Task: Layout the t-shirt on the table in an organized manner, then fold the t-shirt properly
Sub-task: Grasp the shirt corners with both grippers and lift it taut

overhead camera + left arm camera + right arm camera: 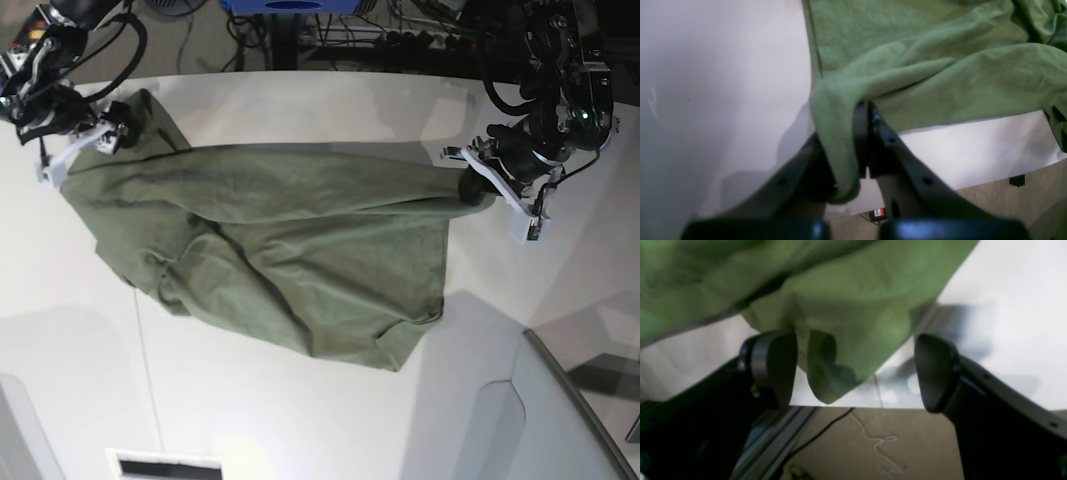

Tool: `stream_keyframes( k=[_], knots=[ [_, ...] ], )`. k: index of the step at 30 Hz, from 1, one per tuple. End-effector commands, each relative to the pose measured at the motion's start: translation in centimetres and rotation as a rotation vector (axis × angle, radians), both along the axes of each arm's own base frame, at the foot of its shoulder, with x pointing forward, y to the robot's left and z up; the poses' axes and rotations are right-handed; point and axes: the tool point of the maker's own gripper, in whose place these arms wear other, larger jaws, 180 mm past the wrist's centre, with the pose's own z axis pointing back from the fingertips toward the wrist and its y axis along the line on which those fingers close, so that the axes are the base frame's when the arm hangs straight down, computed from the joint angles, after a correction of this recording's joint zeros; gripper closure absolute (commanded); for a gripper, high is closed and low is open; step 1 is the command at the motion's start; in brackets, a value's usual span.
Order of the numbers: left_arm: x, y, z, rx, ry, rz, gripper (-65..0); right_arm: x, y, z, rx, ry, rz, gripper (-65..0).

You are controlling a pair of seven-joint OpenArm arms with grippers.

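- Spreading is the step in hand, by my reading: the table [300, 420], a broad white top, carries the t-shirt [290, 250], which stretches across its far half between the two arms, rumpled, with a bunched lower corner toward the near side.
- t-shirt: olive green; the far edge is pulled fairly straight, the body below it creased and doubled over. No logo visible.
- left gripper [864, 140]: jaws clamped together on a fold of the t-shirt's edge, seen plainly in the left wrist view.
- right gripper [857, 370]: jaws standing wide; a corner of cloth lies on the table below them, not pinched. Whether it is releasing or about to grasp, cannot tell.
- To do this well: get a firm pinch on that corner, then draw both hands apart evenly, keeping the cloth low so it lies flat, not dragged.
- Containers: none in view.
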Motion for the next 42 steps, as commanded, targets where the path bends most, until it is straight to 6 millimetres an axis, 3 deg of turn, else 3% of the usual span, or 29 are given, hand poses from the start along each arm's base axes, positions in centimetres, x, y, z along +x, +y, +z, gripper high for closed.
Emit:
stream_keyframes(
  k=[1,3,5,11,16,21,25,29,38,41,42],
  knots=[
    [0.6,0.2,0.9,0.004,-0.038,-0.004,0.0,1.3,-0.5,0.7,-0.011,-0.05,-0.005,-50.6],
    [0.6,0.2,0.9,0.005,-0.038,-0.004,0.0,1.2,-0.3,0.4,-0.002,-0.046,-0.009,-48.3],
    [0.7,0.3,0.9,0.008,-0.038,-0.003,0.0,1.1,-0.1,0.1,0.006,-0.041,-0.004,-41.4],
    [0.7,0.3,0.9,0.008,-0.038,-0.003,0.0,1.3,0.6,-0.5,0.036,-0.027,0.006,0.0],
    [1.2,0.3,1.4,0.01,-0.056,-0.005,0.0,1.8,-2.9,1.8,-0.063,-0.033,0.024,0.0],
    [3.0,1.9,3.3,0.054,-0.091,0.002,0.0,1.4,-7.7,8.0,-0.259,-0.06,-0.015,0.0],
    [3.8,4.1,4.8,0.081,-0.092,0.057,0.0,1.8,-9.2,12.1,-0.38,-0.113,-0.025,0.0],
    [3.5,3.9,4.5,0.085,-0.073,0.045,0.0,0.6,-8.8,11.3,-0.369,-0.079,-0.018,0.0],
    [-1.1,0.2,0.3,0.053,0.082,-0.064,0.0,-3.1,-7.8,9.3,-0.341,0.019,0.0,0.0],
    [-0.9,-0.6,0.0,0.048,0.088,-0.089,0.0,-1.9,-6.9,8.9,-0.332,0.015,0.064,0.0],
    [0.4,-1.3,0.7,0.044,0.056,-0.109,0.0,-0.2,-6.7,9.1,-0.332,-0.008,0.098,0.0]
  ],
)
